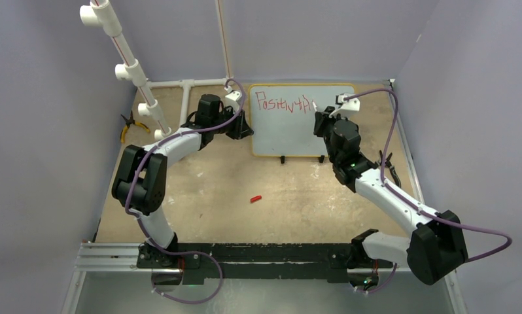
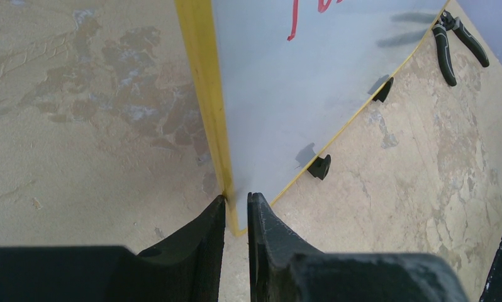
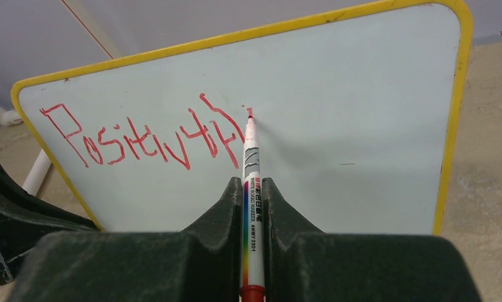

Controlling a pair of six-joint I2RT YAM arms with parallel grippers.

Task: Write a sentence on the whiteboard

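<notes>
Starting at the left: a pair of pliers (image 1: 129, 125) lies by the left edge of the table (image 1: 212, 190), well apart from the action. It has nothing to do with the job as far as I can tell.

Next, the left gripper (image 2: 236, 202) looks pinched on the bottom left corner of the whiteboard (image 1: 288, 134), one finger on each side of the yellow frame. Makes sense to me. The board only stands on little black feet at the far middle of the table, so a push from a pen would probably tip or slide it without that brace.

On the board the sentence (image 3: 135, 141) is a single red line, something like "Positivity", running from the upper left toward the middle. The marker (image 3: 251, 148) has its tip touching the board just right of the last stroke, so I'd guess it's finishing that word or about to begin the next.

The right gripper (image 3: 253, 185) is clenched around the marker's barrel, pen pointing straight out between the fingers, which should give a steady line. There's plenty of blank board to the right of the tip.
</notes>
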